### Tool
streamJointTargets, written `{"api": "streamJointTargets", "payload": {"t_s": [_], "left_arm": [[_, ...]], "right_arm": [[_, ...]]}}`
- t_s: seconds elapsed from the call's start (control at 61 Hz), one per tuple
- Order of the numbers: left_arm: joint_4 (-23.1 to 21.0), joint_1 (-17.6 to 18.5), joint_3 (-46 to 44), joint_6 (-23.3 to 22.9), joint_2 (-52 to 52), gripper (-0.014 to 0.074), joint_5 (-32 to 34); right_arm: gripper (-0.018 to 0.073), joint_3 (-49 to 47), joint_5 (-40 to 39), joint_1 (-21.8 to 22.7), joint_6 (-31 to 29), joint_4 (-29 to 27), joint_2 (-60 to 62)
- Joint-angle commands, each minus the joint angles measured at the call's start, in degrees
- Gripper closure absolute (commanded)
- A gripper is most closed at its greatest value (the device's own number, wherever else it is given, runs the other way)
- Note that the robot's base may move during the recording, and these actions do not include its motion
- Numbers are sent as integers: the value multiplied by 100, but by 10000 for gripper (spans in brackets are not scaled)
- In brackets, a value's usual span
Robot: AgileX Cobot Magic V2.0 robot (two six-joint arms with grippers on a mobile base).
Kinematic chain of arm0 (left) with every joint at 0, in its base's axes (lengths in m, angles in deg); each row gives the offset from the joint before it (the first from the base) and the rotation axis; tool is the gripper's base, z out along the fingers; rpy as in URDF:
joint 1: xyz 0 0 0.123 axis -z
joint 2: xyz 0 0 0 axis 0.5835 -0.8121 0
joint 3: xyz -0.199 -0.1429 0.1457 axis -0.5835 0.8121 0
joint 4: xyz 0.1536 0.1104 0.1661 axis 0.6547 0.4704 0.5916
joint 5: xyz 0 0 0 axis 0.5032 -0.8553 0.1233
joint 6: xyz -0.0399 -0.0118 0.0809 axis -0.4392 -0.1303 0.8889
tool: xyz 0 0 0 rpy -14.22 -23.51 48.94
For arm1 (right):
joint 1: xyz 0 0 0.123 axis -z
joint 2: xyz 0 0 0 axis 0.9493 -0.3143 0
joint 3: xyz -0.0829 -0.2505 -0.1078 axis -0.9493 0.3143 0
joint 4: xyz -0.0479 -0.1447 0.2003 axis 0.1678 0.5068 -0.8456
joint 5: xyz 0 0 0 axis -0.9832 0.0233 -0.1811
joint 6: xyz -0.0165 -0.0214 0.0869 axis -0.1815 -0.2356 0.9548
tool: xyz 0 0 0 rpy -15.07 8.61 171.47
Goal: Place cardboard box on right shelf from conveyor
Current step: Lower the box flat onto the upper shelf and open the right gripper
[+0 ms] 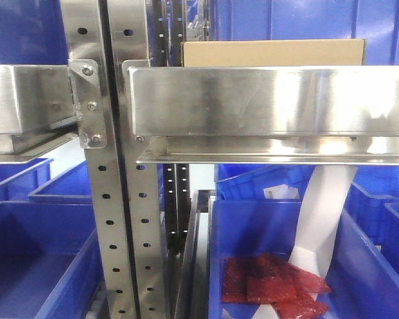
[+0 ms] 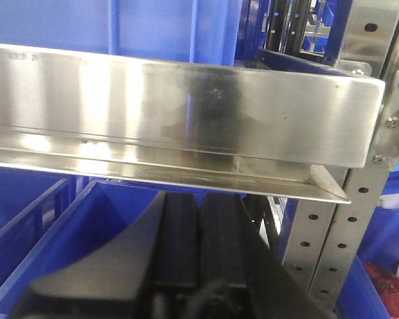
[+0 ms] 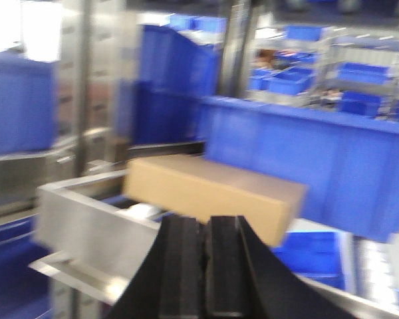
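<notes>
The plain tan cardboard box [image 1: 272,52] sits on the right shelf [image 1: 266,100], with only its top edge showing over the tall steel lip in the front view. In the blurred right wrist view the cardboard box [image 3: 213,189] lies behind the shelf lip [image 3: 86,219]. My right gripper [image 3: 203,218] is just in front of the box's near face, shut, with nothing between its fingers. My left gripper [image 2: 199,196] is shut and empty, and sits low under the other steel shelf section [image 2: 173,100]. The conveyor is out of view.
A perforated steel upright [image 1: 120,199] separates the right shelf from the matching left section [image 1: 26,100]. Blue bins [image 1: 33,266] fill the space below and behind. One bin holds red packets [image 1: 272,286] and a white strip [image 1: 322,212].
</notes>
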Motion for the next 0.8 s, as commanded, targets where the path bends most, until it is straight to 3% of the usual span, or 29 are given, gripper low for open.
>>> {"api": "streamJointTargets", "payload": {"t_s": [0.0,0.082,0.147,0.36,0.459,0.557,0.786], "left_arm": [[-26,-8,-16,-16,55,715,468],[-26,-8,-16,-16,55,715,468],[-26,-8,-16,-16,55,715,468],[-26,-8,-16,-16,55,715,468],[-26,-8,-16,-16,55,715,468],[-26,-8,-16,-16,55,715,468],[-26,-8,-16,-16,55,715,468]], "right_arm": [[506,-141,-528,36,17,-190,-65],[506,-141,-693,36,143,75,-65],[506,-141,-699,39,841,970,-65],[506,-141,-502,39,5769,5295,-65],[506,-106,-572,39,7316,6548,-47],[506,146,-990,39,7902,6969,102],[506,880,-1566,44,7903,7087,641]]}}
